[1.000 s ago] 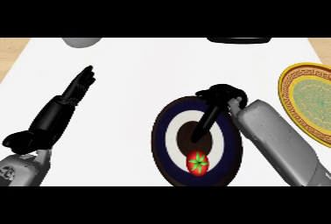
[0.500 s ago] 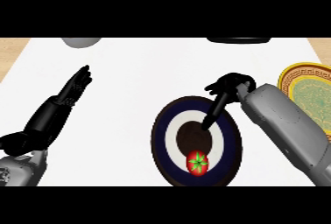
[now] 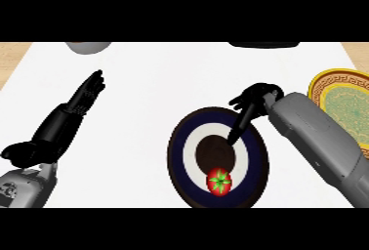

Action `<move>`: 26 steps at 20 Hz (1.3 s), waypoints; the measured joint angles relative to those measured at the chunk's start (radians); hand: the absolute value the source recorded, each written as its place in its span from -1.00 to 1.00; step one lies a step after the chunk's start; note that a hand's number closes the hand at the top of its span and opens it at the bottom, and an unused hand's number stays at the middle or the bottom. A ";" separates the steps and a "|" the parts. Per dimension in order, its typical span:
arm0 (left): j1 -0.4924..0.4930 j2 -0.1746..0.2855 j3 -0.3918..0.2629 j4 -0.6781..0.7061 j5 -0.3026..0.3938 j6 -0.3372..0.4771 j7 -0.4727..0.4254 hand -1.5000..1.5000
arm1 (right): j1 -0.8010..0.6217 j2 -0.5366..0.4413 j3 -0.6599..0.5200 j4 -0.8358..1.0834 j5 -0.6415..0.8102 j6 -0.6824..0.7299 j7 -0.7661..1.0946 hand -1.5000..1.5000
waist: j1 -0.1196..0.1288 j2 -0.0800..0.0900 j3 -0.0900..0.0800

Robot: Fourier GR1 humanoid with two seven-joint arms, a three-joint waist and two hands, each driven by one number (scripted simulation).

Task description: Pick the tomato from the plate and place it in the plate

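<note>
A red tomato (image 3: 219, 181) with a green stalk lies on the near part of a dark blue plate (image 3: 178, 149) that has a white ring and a dark centre. My right hand (image 3: 257, 97) hovers over the plate's far rim. It is open, its fingers (image 3: 239, 127) stretched down toward the plate's centre, well short of the tomato and holding nothing. A yellow patterned plate (image 3: 340, 105) sits at the right edge, beside my right forearm. My left hand (image 3: 81, 100) rests open at the left, fingers pointing away.
A grey bowl (image 3: 88, 47) is cut off at the top left, and a dark object (image 3: 264, 44) at the top centre. The white counter (image 3: 166, 83) ends at a wooden strip (image 3: 13, 58) on the far left.
My right hand has drawn back to the right and away from the tomato, its fingers straightening. The tomato and both plates have not moved. The left arm stays almost still.
</note>
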 measured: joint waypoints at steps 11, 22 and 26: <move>0.037 -0.017 0.017 0.008 -0.025 -0.019 -0.026 0.00 | 0.044 0.025 0.095 -0.020 -0.071 0.019 0.005 -1.00 | -0.006 -0.006 -0.002; 0.025 -0.036 0.034 0.005 -0.040 -0.029 -0.009 0.00 | 0.094 0.041 0.183 -0.103 -0.112 0.002 -0.004 -1.00 | -0.009 -0.029 -0.016; 0.026 -0.038 0.042 0.012 -0.040 -0.040 -0.017 0.00 | 0.105 0.041 0.215 -0.137 -0.122 -0.010 -0.001 -1.00 | -0.011 -0.030 -0.017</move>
